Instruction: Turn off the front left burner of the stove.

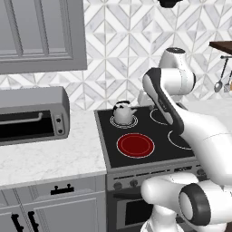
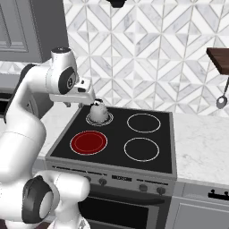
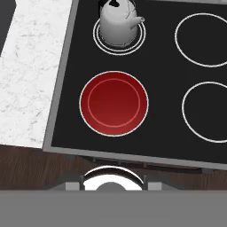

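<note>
Front left burner (image 1: 135,145) glows as a solid red disc on the black glass of the stove (image 1: 154,161), in the corner of the cooktop nearest the marble counter (image 1: 50,156) and the front edge. From the right base view the same red disc (image 2: 89,142) lies left of a thin white ring burner (image 2: 141,149), and in the hand view it (image 3: 114,103) sits near the middle of the picture, with the stove's grey edge (image 3: 133,156) just below it.

Directly behind the red burner, a small silver kettle (image 1: 123,112) stands upright on the rear left burner's tight concentric rings; it shows too in the right base view (image 2: 99,112) and at the top of the hand view (image 3: 116,20), spout pointing toward the right of that picture. Two single white ring burners occupy the side of the stove away from the red disc.

A row of small dark knobs (image 2: 102,181) runs along the stove's grey metal front, below the cooktop. A grey toaster oven (image 1: 31,115) rests on the counter beside the stove, well apart from the red burner.

The arm is raised above the cooktop, its hand looking down on it. The gripper's fingertips show at the bottom edge of the hand view, far apart, so its jaws are open.
</note>
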